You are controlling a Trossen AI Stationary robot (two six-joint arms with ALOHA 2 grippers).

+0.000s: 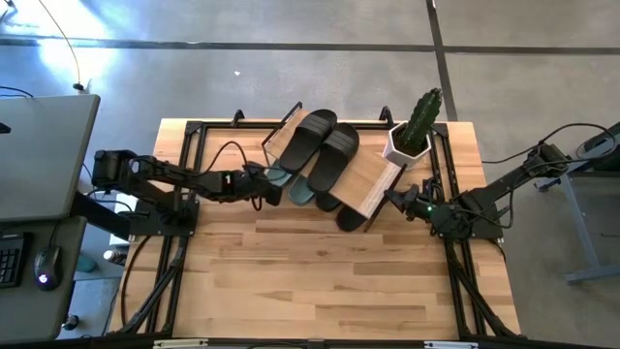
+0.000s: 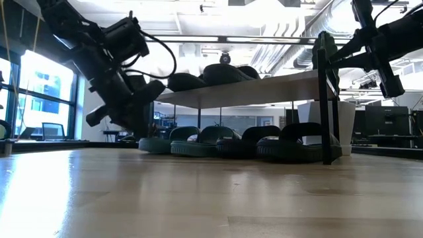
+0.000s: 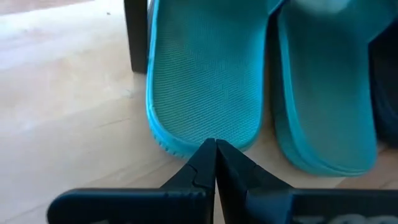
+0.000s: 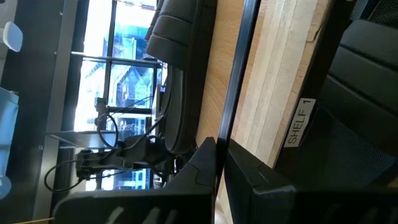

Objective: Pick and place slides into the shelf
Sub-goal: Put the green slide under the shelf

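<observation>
All six slides (image 1: pixel 323 160) look shelved (four below, two on top), so stowing seems finished. Left tool (image 3: pixel 216 149), pinched together empty, touches a green heel; next, back away.

Left tool (image 3: pixel 216 149) and right tool (image 4: pixel 221 149) both closed, arms extended inward.
</observation>
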